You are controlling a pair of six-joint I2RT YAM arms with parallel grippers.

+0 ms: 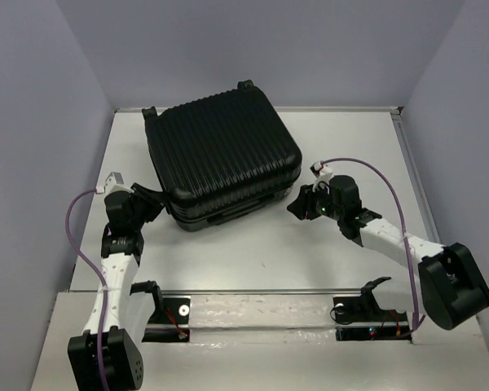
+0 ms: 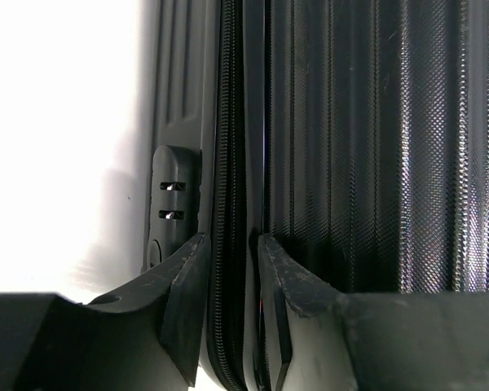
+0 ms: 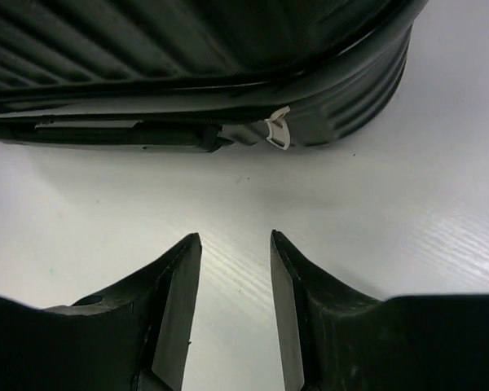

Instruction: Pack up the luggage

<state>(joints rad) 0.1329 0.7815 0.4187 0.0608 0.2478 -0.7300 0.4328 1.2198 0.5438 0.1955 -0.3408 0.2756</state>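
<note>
The black suitcase (image 1: pixel 224 155) lies closed and flat on the bench (image 1: pixel 326 261), just ahead of both grippers. The left gripper (image 2: pixel 232 240) is right against its side, the fingers partly apart with the zipper seam (image 2: pixel 226 122) running between them; whether they squeeze it, I cannot tell. A combination lock (image 2: pixel 173 199) sits just left of this gripper. The right gripper (image 3: pixel 236 238) is released and holds nothing, over bare bench, with the suitcase edge close in front of it.

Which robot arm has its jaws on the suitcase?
The left gripper: its jaws straddle the zipper seam of the suitcase. The right gripper sits apart, jaws empty.
</note>
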